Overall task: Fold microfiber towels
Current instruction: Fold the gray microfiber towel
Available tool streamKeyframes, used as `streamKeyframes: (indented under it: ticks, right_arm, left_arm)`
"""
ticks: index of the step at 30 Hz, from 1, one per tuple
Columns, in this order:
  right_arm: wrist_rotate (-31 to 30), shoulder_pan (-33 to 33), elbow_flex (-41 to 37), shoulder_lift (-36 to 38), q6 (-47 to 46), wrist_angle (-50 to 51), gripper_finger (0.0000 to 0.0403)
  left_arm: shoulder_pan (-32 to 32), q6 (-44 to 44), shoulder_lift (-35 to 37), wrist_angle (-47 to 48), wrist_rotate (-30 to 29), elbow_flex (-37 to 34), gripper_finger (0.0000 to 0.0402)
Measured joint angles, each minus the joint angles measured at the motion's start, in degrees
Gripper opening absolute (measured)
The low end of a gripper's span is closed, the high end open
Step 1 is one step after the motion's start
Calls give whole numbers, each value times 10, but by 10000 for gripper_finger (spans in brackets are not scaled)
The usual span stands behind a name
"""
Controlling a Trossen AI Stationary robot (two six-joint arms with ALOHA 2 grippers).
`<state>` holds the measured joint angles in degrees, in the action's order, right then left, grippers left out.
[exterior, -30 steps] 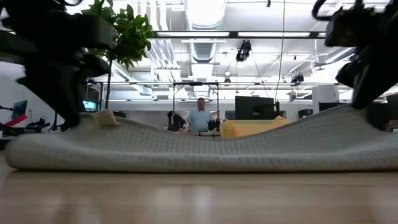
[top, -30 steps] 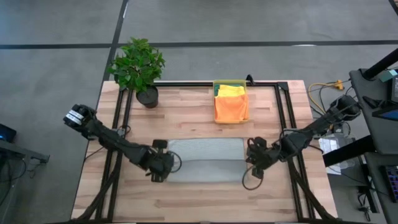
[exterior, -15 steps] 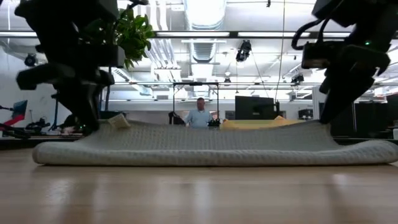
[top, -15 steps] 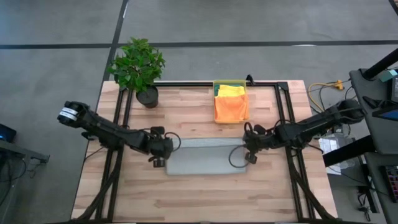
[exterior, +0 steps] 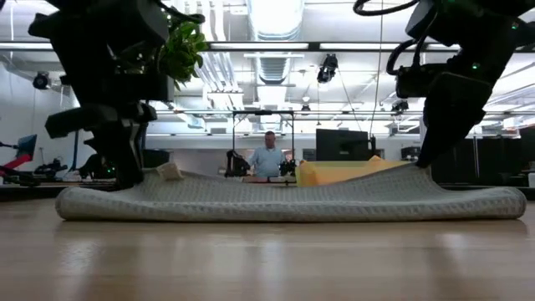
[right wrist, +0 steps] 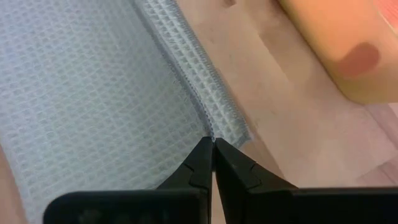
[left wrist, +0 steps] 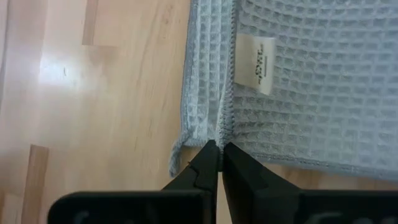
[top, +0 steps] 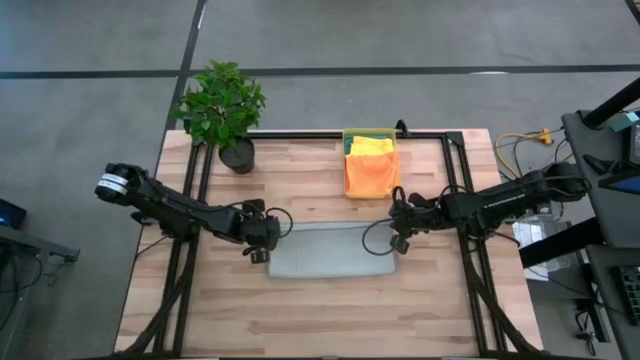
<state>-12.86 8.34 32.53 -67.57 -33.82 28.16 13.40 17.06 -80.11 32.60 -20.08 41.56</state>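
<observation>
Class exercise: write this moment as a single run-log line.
left gripper: shut on light grey towel corner | right gripper: shut on opposite corner | towel: folded in half on table

Potted plant point(top: 222, 108): green, leafy, in a dark pot at the table's far left corner.
Yellow bin point(top: 371, 134): at the far edge, middle.
Table point(top: 320, 310): light wooden planks.
Person point(exterior: 268, 156): in the room beyond.

Your light grey waffle towel point(top: 330, 252) lies folded over, its far corners pinched between the left gripper point(top: 262, 237) and right gripper point(top: 398, 236). Orange towel point(top: 371, 173) and yellow towel point(top: 372, 146) sit beyond the right gripper.
</observation>
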Motion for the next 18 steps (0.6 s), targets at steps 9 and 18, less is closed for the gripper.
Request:
streamKeyframes:
  ticks: [9, 18]
  right_arm:
    - [-6, -5, -10, -1, -3, -2, 8]
    - [-46, -5, -18, -41, -74, -20, 10]
  left_arm:
    - [-7, 5, -49, -11, -2, -1, 0]
    - [-9, 15, -78, -26, -63, -1, 0]
